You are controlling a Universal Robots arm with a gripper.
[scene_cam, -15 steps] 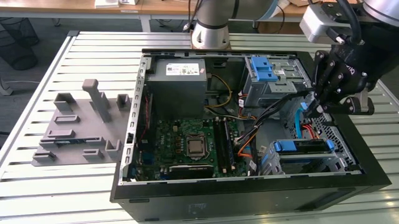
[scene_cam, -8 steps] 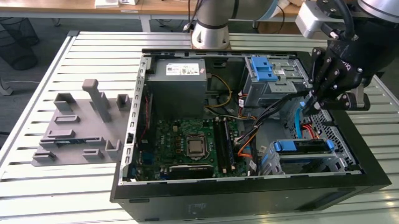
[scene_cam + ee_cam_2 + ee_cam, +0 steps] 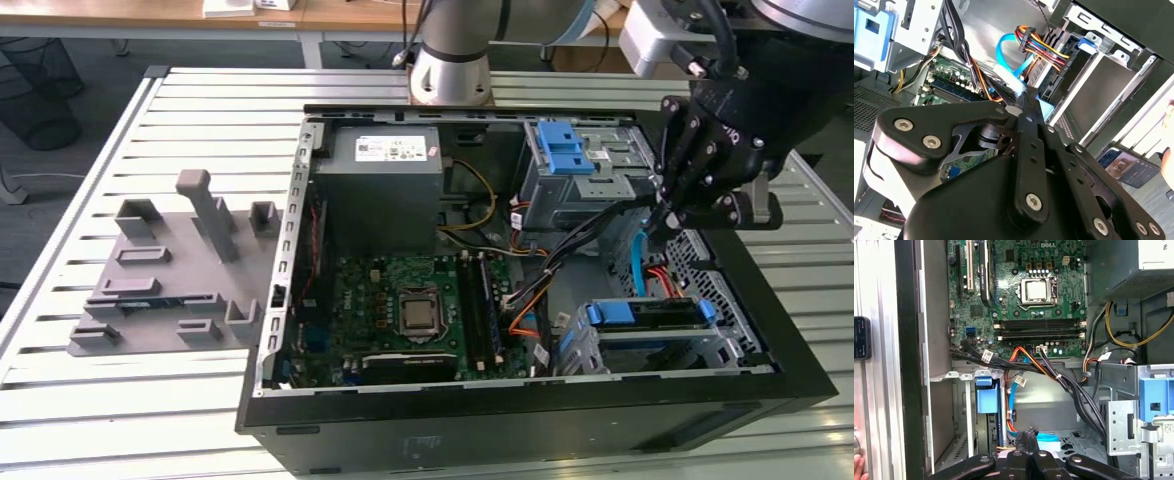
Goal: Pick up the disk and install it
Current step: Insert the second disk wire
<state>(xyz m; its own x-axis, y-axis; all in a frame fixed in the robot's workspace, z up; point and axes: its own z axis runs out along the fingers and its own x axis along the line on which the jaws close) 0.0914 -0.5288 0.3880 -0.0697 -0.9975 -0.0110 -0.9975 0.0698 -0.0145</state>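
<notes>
Jaws (image 3: 674, 213): together, nothing plainly held; tips at about the level of case's open top, just beside blue cable (image 3: 639, 262). Disk (image 3: 650, 313): seated in cage at case's corner, exterior view's lower right, blue carrier handle showing. Relation: disk apart from tips, toward case's near wall in exterior view; handle's long axis from exterior view's left to right.

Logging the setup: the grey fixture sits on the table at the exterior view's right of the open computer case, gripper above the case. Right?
No: the exterior view shows the grey fixture at the left of the open computer case, on the table; the gripper is above the case.
</notes>
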